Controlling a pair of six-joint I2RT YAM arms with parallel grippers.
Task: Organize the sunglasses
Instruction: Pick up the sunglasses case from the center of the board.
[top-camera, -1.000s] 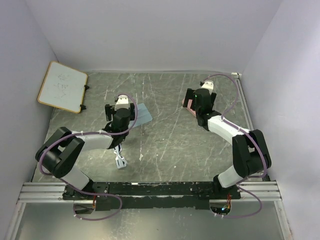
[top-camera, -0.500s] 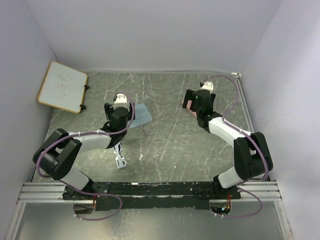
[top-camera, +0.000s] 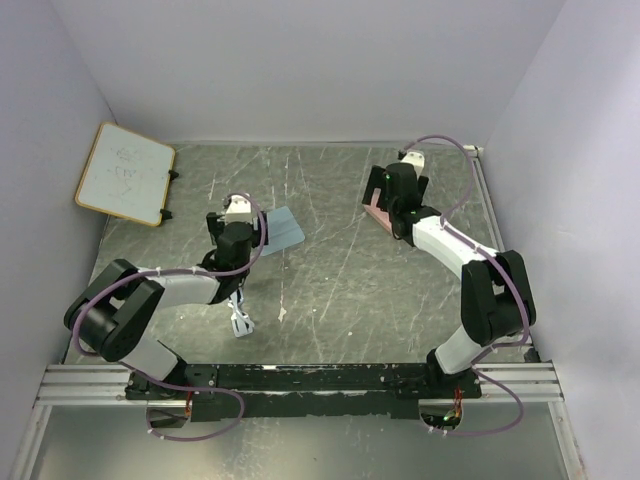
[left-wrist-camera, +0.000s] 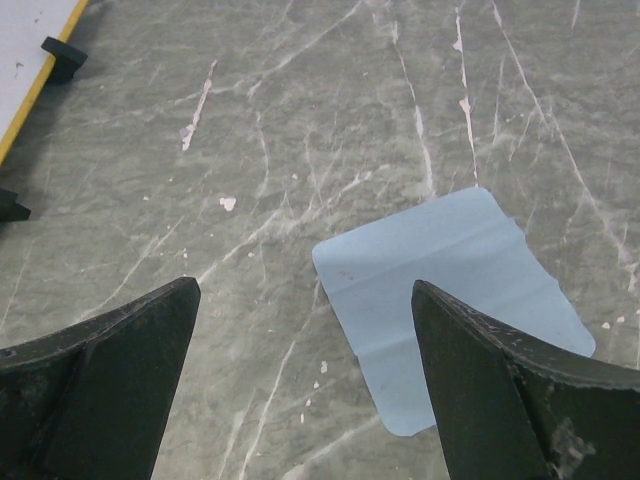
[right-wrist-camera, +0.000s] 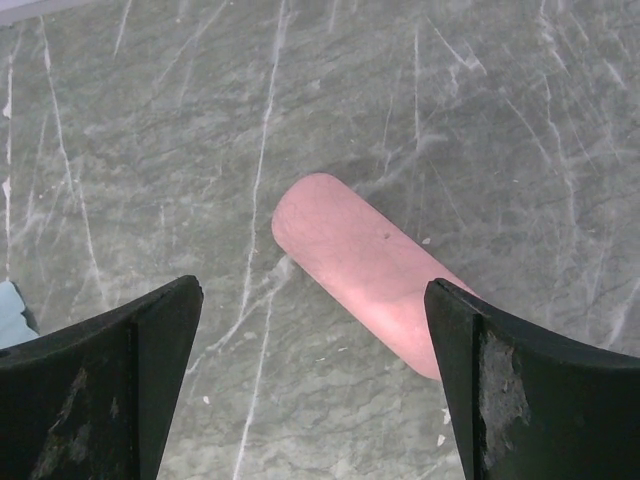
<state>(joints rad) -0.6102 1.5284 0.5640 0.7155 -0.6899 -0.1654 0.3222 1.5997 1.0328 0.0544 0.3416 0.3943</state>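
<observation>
The sunglasses (top-camera: 240, 320), a small thin white-framed pair, lie near the front of the table beside my left forearm. They are out of both wrist views. My left gripper (top-camera: 240, 224) (left-wrist-camera: 305, 288) hangs open just left of a light blue cloth (top-camera: 283, 230) (left-wrist-camera: 450, 290), with nothing between its fingers. At the back right my right gripper (top-camera: 390, 192) (right-wrist-camera: 313, 287) is open above a pink oblong case (top-camera: 378, 212) (right-wrist-camera: 370, 280). The case lies flat, its near end reaching under the right finger.
A small whiteboard (top-camera: 125, 172) (left-wrist-camera: 20, 40) leans at the back left corner. White walls close the table on three sides. Cables loop over both arms. A metal rail (top-camera: 300, 380) runs along the near edge.
My left gripper has barely moved. The right gripper has reached slightly farther back over the case. Both stay open.
</observation>
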